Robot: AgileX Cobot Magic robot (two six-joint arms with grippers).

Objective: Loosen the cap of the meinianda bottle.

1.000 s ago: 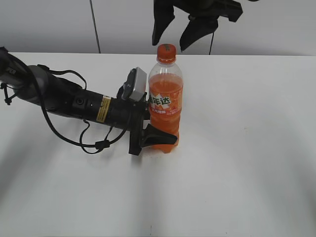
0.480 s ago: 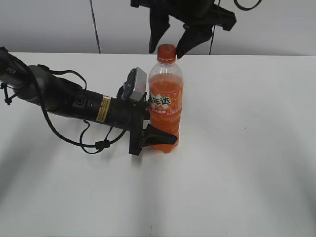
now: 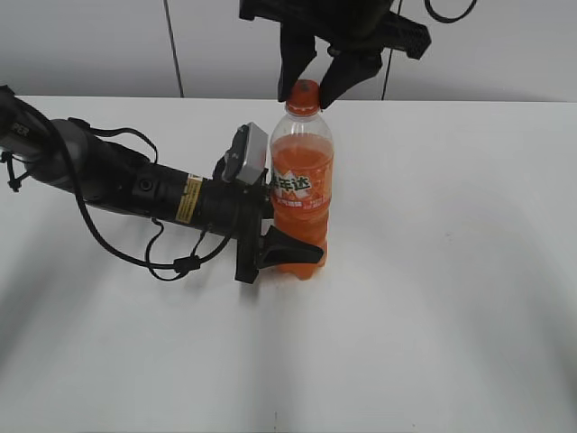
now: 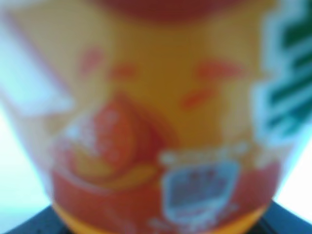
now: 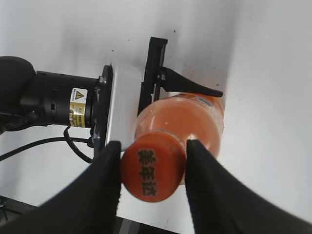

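The meinianda bottle [image 3: 302, 194] stands upright in the middle of the white table [image 3: 451, 289], with orange drink and an orange label. My left gripper [image 3: 305, 242] is shut on its lower body from the left, one black finger [image 3: 293, 245] crossing in front. The blurred label of the bottle [image 4: 156, 117] fills the left wrist view. My right gripper [image 3: 306, 94] hangs straight above, its two black fingers against either side of the orange cap [image 3: 304, 92]. In the right wrist view the cap [image 5: 152, 168] sits between the fingers of the right gripper [image 5: 153, 170], touching both.
The left arm [image 3: 135, 185] lies low across the table's left half, with a looping black cable [image 3: 171, 262] beside it. A grey wall [image 3: 90, 45] runs behind the table's far edge.
My right gripper has come down from above the bottle and closed in, so its fingers now sit against the cap. The left gripper and bottle have not moved.
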